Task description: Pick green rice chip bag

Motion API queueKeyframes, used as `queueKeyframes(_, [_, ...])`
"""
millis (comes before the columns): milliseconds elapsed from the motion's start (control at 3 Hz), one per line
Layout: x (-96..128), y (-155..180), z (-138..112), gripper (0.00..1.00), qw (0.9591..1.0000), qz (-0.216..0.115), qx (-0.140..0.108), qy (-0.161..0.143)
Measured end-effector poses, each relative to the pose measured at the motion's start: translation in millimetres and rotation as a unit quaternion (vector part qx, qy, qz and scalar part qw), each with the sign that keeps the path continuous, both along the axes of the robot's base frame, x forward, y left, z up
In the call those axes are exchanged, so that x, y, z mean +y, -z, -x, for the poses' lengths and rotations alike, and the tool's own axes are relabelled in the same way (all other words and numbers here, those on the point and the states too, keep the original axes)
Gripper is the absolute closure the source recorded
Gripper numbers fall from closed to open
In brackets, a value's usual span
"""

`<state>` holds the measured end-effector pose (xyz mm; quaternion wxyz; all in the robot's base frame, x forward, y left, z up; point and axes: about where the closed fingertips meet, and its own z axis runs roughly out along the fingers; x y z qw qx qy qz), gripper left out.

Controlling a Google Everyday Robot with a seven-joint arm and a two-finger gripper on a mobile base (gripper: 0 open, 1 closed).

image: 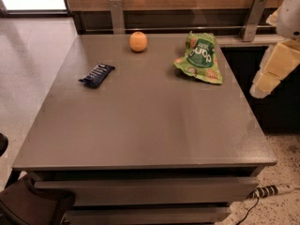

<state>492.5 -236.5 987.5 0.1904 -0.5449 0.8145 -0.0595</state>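
The green rice chip bag (200, 57) lies crinkled on the grey table (140, 121), at its far right. It shows a dark green round patch with white letters and tan chip pictures. My gripper (271, 74) hangs at the right edge of the view, off the table's right side. It is to the right of the bag, a little nearer than it, and apart from it. Nothing is in it that I can see.
An orange (138, 41) sits at the far middle of the table. A small dark blue bar wrapper (97, 74) lies at the left. A wood-panelled wall with metal brackets (116, 14) runs behind. A power strip (272, 190) lies on the floor at the right.
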Motion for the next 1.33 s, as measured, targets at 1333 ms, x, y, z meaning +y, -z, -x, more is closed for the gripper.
queueKeyframes(1333, [-18, 11, -177, 0.00, 0.9125, -0.274, -0.099, 0.287])
